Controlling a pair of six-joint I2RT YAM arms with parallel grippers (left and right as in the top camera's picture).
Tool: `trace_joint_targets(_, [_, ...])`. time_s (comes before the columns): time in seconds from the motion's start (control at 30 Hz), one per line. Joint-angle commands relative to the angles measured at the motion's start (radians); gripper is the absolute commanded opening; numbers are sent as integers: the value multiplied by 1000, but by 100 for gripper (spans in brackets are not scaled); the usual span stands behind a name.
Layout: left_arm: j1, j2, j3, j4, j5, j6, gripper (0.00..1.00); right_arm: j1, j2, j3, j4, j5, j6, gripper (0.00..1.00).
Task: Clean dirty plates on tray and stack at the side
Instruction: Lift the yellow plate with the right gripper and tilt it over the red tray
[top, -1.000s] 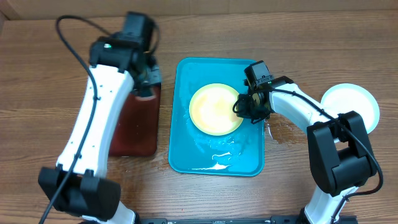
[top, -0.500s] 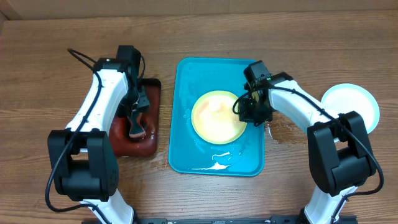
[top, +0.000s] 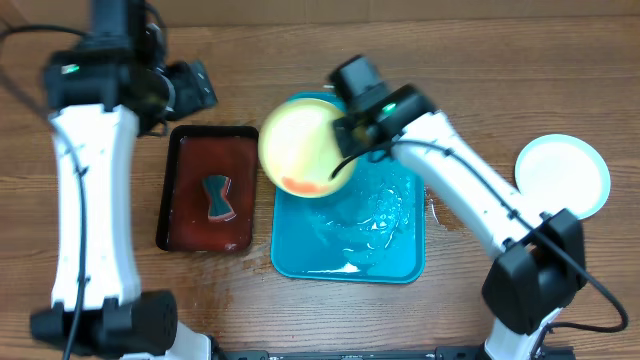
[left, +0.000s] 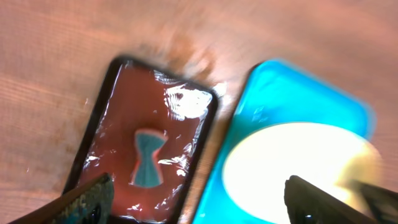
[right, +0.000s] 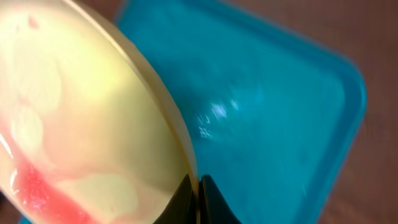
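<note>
Right gripper (right: 196, 194): jaws closed on the rim of the yellow-rimmed plate (top: 300, 150), one finger on each face. The wrist view shows the pinch plainly.

The plate is tilted and held in the air over the turquoise tray (top: 392, 232), above the corner farthest from the arm bases on the tray's left. From overhead, part of the plate hangs out past that corner. We see a red sauce smear (top: 300, 185) along the plate's lower edge, and the rest of the centre is pale.

The tray floor is wet and glinting, with a whitish puddle (top: 350, 266) near its front rim. No plate lies on the tray itself.

Left gripper (left: 198, 186): fingers spread wide with nothing between them. From overhead, the left arm is raised and well to the left of the tray. Its wrist camera looks down on both trays.

A smaller red-brown tray (top: 192, 160) with a black rim sits just left of the turquoise tray, apart from it. A teal hourglass-shaped sponge (top: 217, 195) lies flat at its middle.

A light-blue-rimmed plate (top: 562, 175) lies on the wooden table (top: 250, 310), well to the right of the tray. We cannot tell whether another plate lies under it.

A damp patch (top: 442, 212) marks the table just off the tray's right rim.
</note>
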Motion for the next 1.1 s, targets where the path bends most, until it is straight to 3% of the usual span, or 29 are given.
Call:
trace_joint_targets(0.0, [6, -61, 118, -19, 117, 26, 92, 136, -33, 23, 104, 166, -19, 4])
trace_joint_targets(0.17, [6, -121, 183, -35, 118, 26, 100, 298, 14, 23, 330, 309, -36, 4])
trace_joint_targets(0.33, [6, -167, 183, -56, 106, 26, 100, 389, 97, 23, 472, 522, -37, 4])
trace_joint_targets(0.8, [6, -169, 171, -108, 50, 26, 100, 494, 99, 23, 511, 658, -241, 4])
trace_joint_targets(1.07, [6, -169, 171, -107, 50, 25, 100, 518, 99, 23, 512, 698, -247, 4])
